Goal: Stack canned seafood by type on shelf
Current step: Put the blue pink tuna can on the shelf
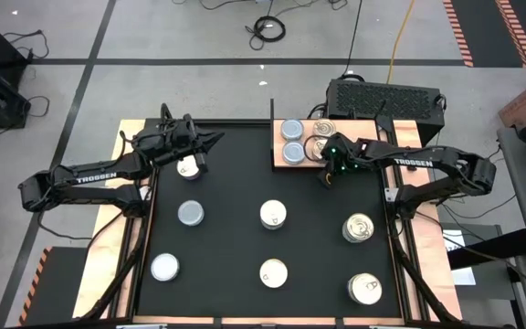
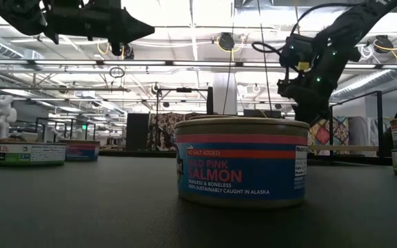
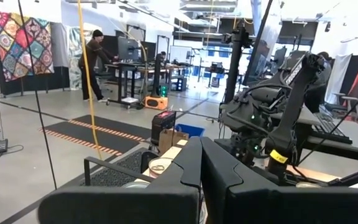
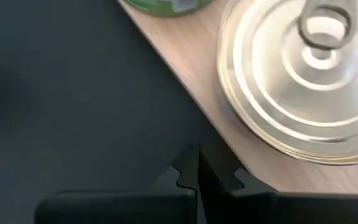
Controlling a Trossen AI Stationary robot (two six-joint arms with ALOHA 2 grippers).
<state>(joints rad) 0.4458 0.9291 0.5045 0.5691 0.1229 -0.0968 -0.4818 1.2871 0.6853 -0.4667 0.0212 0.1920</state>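
The wooden shelf (image 1: 310, 157) lies at the black mat's far right. On it stand two silvery-blue tins (image 1: 292, 141) and two gold pull-tab tins (image 1: 320, 139); one gold tin (image 4: 303, 81) shows close in the right wrist view. My right gripper (image 1: 328, 175) (image 4: 197, 171) is shut, slants down and hovers at the shelf's near edge (image 4: 185, 68), holding nothing. My left gripper (image 1: 217, 140) (image 3: 201, 168) is shut and level, high over the mat's far left, above a cream-topped tin (image 1: 189, 166). Several more tins stand on their bases on the mat.
Loose tins on the mat: silvery ones (image 1: 190, 213) (image 1: 164, 267), cream ones (image 1: 273, 215) (image 1: 273, 272) (image 1: 365, 289), a gold one (image 1: 359, 228). A salmon tin (image 2: 241, 162) fills the low view. A black box (image 1: 383, 99) stands behind the shelf. A person stands far off in the room (image 3: 95, 62).
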